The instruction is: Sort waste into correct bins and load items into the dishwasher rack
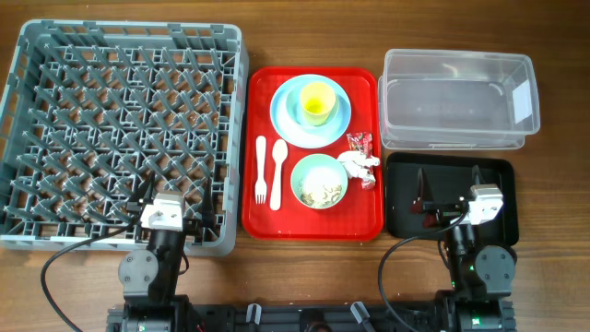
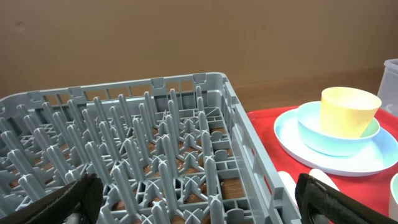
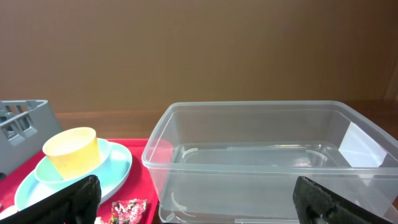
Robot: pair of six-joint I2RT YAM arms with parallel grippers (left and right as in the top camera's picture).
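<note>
Gaping released: left pincer (image 2: 200, 202) above rack (image 1: 129, 33), right pincer (image 3: 202, 199) above black tray (image 1: 406, 221); wrapper (image 1: 359, 142) print unreadable.

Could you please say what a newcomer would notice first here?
The large square grey plastic rack of pegs fills the left side of the wooden table. Beside it, a flat red serving tray holds a small yellow cup in a light blue bowl on a light blue round plate.
</note>
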